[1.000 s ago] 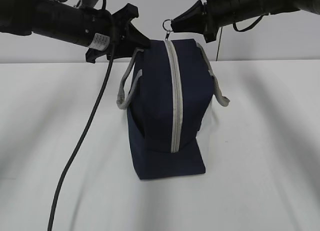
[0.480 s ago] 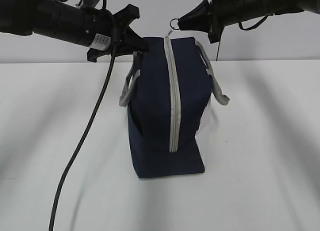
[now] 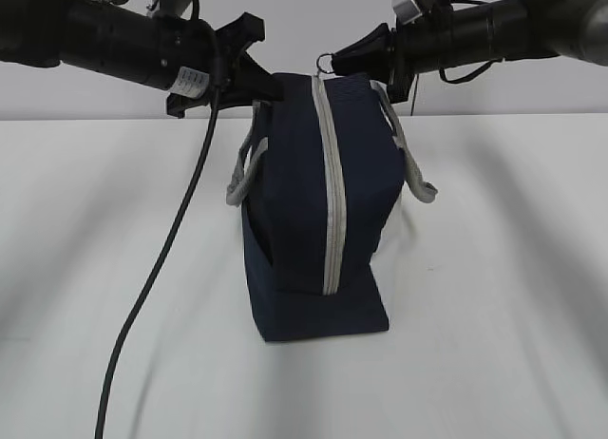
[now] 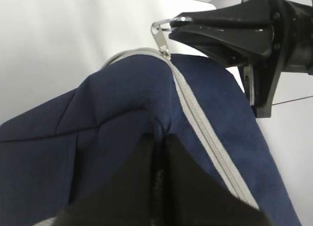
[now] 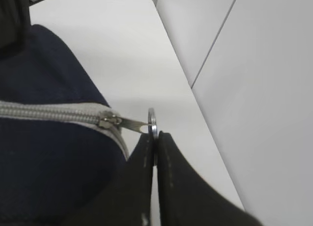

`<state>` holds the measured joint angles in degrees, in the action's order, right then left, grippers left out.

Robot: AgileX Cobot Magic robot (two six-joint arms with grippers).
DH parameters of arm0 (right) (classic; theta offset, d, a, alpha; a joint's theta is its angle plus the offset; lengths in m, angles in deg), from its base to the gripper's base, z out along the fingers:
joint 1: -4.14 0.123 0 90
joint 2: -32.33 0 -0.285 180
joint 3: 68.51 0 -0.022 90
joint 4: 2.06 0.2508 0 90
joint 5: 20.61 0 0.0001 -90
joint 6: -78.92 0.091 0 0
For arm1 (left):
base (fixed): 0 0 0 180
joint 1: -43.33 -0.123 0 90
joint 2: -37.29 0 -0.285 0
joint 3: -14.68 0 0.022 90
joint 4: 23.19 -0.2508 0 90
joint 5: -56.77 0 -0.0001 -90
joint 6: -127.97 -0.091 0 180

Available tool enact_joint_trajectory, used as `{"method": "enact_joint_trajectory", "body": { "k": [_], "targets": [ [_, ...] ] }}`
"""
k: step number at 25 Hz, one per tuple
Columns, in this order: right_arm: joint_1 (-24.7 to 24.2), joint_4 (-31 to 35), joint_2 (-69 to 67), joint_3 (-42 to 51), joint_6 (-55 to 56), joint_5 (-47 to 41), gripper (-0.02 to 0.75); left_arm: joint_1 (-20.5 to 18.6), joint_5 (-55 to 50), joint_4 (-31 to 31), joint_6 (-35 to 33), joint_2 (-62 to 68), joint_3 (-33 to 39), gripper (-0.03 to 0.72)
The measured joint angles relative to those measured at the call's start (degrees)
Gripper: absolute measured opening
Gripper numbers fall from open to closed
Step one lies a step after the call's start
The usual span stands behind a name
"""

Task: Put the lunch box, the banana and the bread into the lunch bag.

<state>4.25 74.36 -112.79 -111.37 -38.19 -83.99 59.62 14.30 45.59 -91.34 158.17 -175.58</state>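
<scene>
The navy lunch bag (image 3: 294, 201) stands on end on the white table, its grey zipper band (image 3: 330, 192) closed down the front. My left gripper (image 3: 269, 85) is shut on the bag's fabric at its top left corner; in the left wrist view (image 4: 159, 138) the fingers pinch a fold of navy cloth. My right gripper (image 3: 334, 59) is shut on the metal ring pull (image 5: 152, 122) of the zipper at the bag's top. The right gripper (image 5: 156, 135) also shows from its own wrist. The lunch box, the banana and the bread are out of view.
A grey strap handle (image 3: 415, 168) hangs on the bag's right side and another (image 3: 242, 173) on its left. A black cable (image 3: 157, 268) hangs from the left arm down to the table's front. The white table (image 3: 494, 287) spreads on both sides.
The right gripper has moved a little right and down with the ring pull. The bag's top has shifted and widened slightly. The left gripper holds its place.
</scene>
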Motion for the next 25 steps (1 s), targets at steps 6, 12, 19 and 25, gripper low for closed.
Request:
{"method": "enact_joint_trajectory", "body": {
  "k": [6, 12, 19, 25],
  "targets": [
    [0.0, 1.8, -0.9, 0.0, -1.1, -0.2, 0.000, -0.1, -1.4, 0.0, -0.5, 0.0, -0.1, 0.024],
    [0.0, 4.6, -3.3, 0.0, -1.2, -0.3, 0.000, -0.1, -1.6, -0.1, -1.8, 0.0, -0.1, 0.024],
    [0.0, 7.4, -4.3, 0.0, -1.2, 0.0, 0.000, -0.1, -1.9, -0.2, -2.3, 0.0, -0.1, 0.024],
    [0.0, 7.2, -5.3, -0.1, -0.7, 0.4, 0.000, -0.1, -2.3, -0.4, -3.1, 0.0, -0.1, 0.024]
  ]
}}
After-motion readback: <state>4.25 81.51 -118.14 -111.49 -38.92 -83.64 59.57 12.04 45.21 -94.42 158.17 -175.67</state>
